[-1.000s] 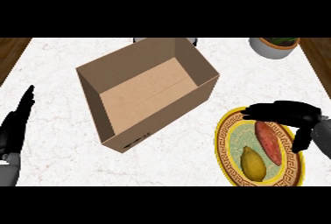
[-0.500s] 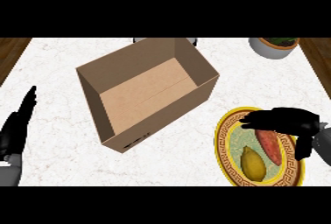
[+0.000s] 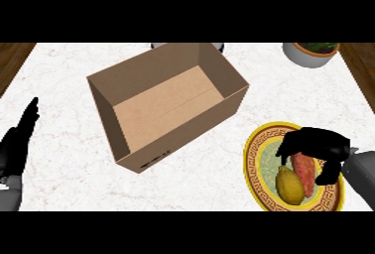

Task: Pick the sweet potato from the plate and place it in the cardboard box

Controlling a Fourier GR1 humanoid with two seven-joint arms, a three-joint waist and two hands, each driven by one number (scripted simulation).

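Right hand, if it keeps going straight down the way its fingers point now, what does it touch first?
Most likely the orange-red sweet potato: the black right hand hangs over its upper end on the yellow-rimmed round plate, fingers curled downward. The yellow fruit lies just beside. The height gap is unclear from this view.

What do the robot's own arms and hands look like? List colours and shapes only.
Left hand: black, slim, with long narrow fingers, on a light grey forearm. Right hand: black and blocky, with dark fingers, on a smooth rounded grey forearm. No cables or markings show.
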